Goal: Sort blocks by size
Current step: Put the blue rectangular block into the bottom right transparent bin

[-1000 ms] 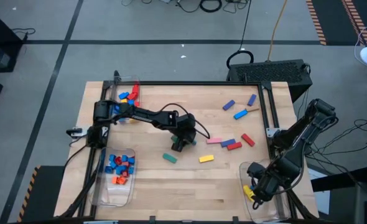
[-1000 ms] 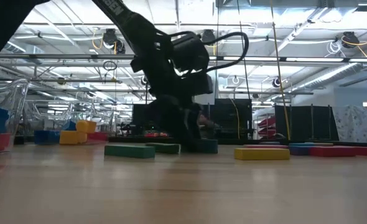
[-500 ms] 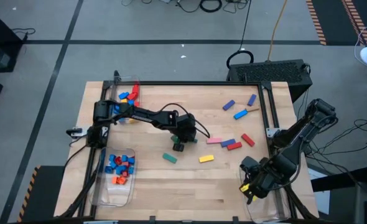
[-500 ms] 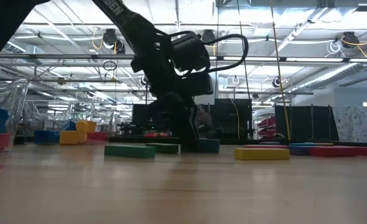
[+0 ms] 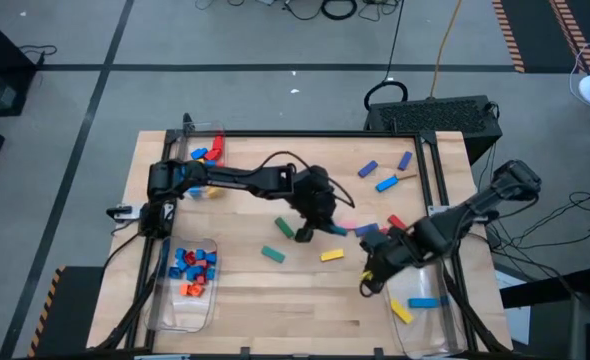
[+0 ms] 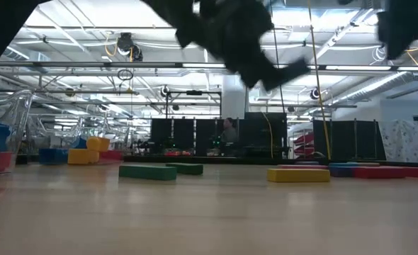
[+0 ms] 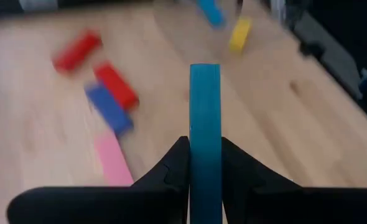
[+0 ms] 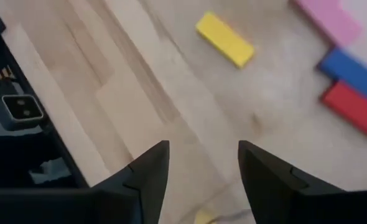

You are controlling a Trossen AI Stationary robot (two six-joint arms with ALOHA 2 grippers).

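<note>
One teal bar [image 7: 205, 124] stands clamped between the fingers of the left gripper [image 7: 205, 171], sticking straight out past the fingertips. In the high view this gripper [image 5: 305, 232] hangs over the middle of the table [image 5: 275, 300], with the bar's green end showing at its tip. The low view shows it raised clear of the wood.

Loose blocks lie around it: a green block [image 5: 273, 254] and a yellow block [image 5: 332, 256] nearer the front edge, a pink bar [image 5: 345, 227] just beside the gripper, and a blue block [image 5: 367, 229] and a red block [image 5: 397, 222] to its right. Three blue blocks [image 5: 385, 172] lie near the back right corner.

The right gripper [image 5: 370, 275] hangs over the table right of the yellow block, its fingers [image 8: 152, 171] parted and holding nothing. Bare wood lies below it.

The front middle of the table is open wood. A clear bin [image 5: 165, 310] of small blue and orange blocks sits at the front left edge, a second bin [image 5: 218, 128] at the back left corner, and a third bin [image 5: 400, 330] with a yellow and a blue bar at the front right corner.
</note>
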